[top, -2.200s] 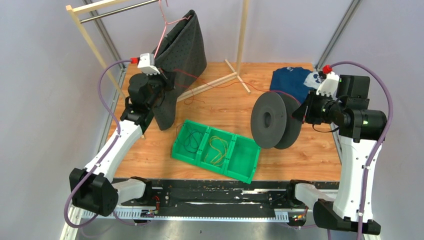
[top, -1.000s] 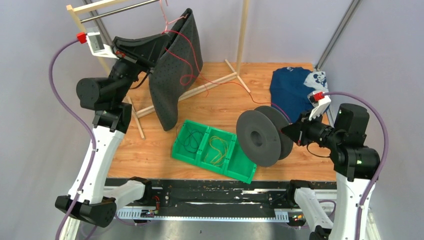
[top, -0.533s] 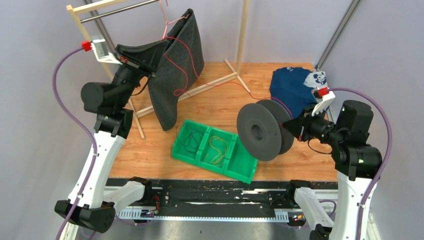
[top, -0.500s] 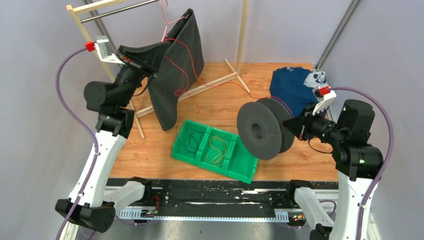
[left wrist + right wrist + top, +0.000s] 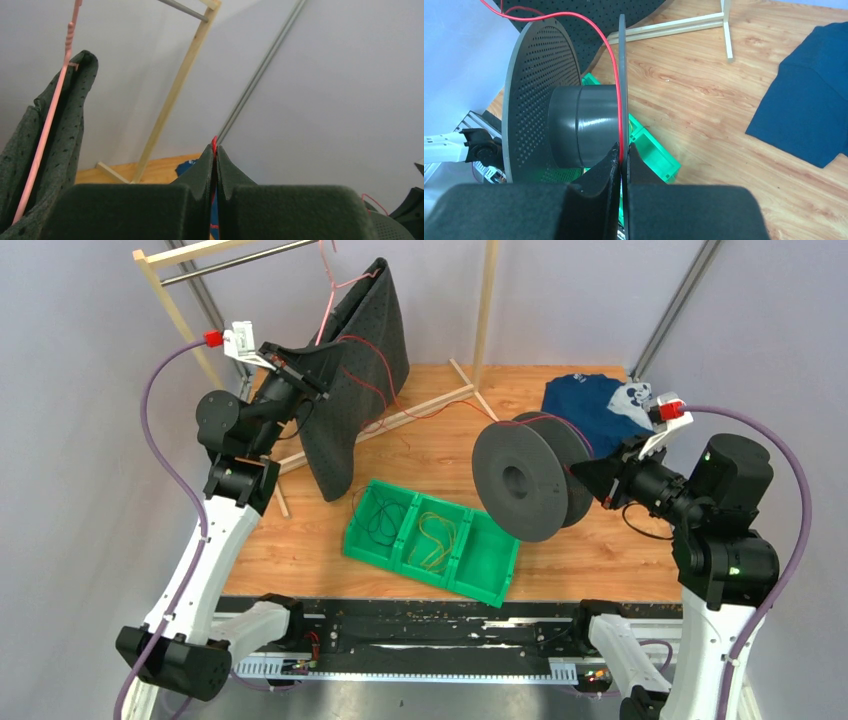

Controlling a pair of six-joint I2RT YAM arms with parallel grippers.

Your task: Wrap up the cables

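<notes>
My left gripper (image 5: 318, 385) is raised at the back left, next to the hanging dark garment. In the left wrist view it (image 5: 215, 148) is shut on the red-brown cable (image 5: 215, 141). That cable (image 5: 386, 365) runs across the garment and over to the dark grey spool (image 5: 525, 480). My right gripper (image 5: 580, 473) holds the spool in the air above the table. In the right wrist view it (image 5: 622, 151) is shut on the spool's (image 5: 574, 125) thin rear flange, with the red-brown cable (image 5: 611, 60) pinched there. The dark cable (image 5: 383, 520) and the yellow cable (image 5: 435, 537) lie in the green bin (image 5: 490, 570).
A wooden clothes rack (image 5: 483, 320) stands at the back, with a dark dotted garment (image 5: 360, 400) on a pink hanger (image 5: 50, 115). A blue shirt (image 5: 585, 405) lies at the back right. The green bin sits near the table's front centre.
My left gripper has gone up, next to the garment, still holding the red-brown cable. My right arm has lifted the spool slightly up.
</notes>
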